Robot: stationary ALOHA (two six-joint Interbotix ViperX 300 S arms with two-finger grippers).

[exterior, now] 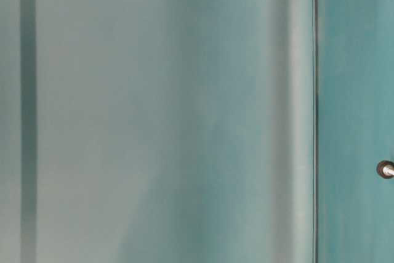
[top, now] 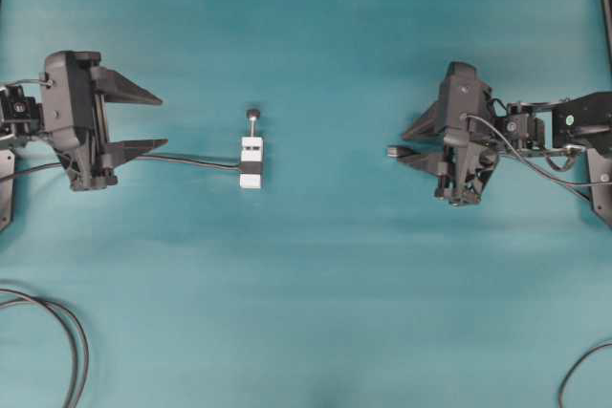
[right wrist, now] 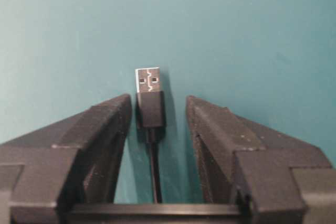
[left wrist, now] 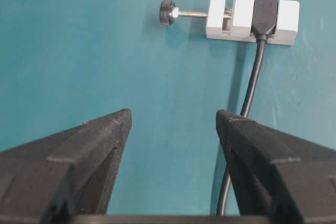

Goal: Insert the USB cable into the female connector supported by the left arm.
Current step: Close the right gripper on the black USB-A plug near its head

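Lying between right jaws: USB cable [right wrist: 150, 107]

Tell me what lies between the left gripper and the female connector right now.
Only the connector's own dark cable on bare teal table. The left wrist view shows it running from the female connector back past the open left gripper, which touches nothing.

Left gripper [top: 143, 123] angled down, pointing toward centre, jaws wide apart, holding nothing; right gripper [top: 409, 142] faces it from the opposite side, jaws parted with gaps either side.
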